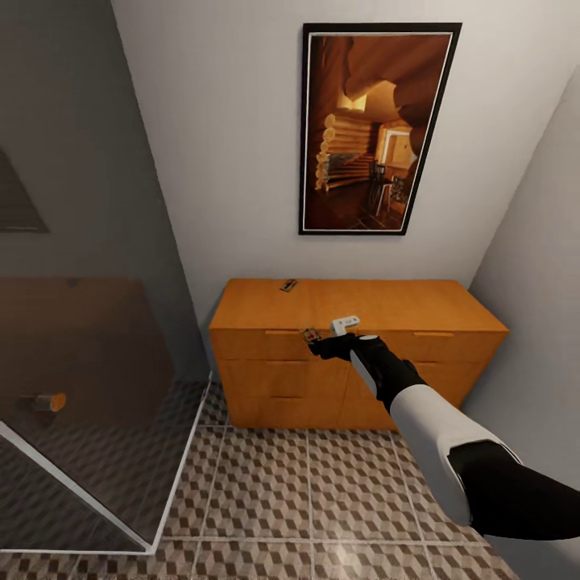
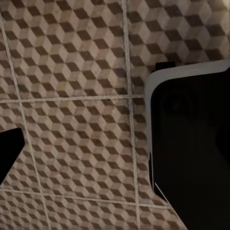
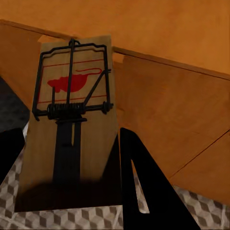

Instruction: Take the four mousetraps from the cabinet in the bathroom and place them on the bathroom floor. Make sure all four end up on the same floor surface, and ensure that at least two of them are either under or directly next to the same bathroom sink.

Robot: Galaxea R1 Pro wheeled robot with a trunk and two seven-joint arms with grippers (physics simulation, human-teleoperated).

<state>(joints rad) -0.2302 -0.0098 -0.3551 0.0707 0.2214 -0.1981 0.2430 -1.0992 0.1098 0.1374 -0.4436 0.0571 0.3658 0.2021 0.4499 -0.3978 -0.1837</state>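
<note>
Two mousetraps show: one mousetrap [image 3: 72, 124] is clamped between the right gripper [image 1: 316, 342] fingers, held in front of the orange cabinet [image 1: 266, 379] at its top edge, above the bathroom floor [image 1: 322, 499]; a second mousetrap [image 1: 288, 285] lies on the cabinet top near the wall. Whether the left fingers are open or closed cannot be told.
</note>
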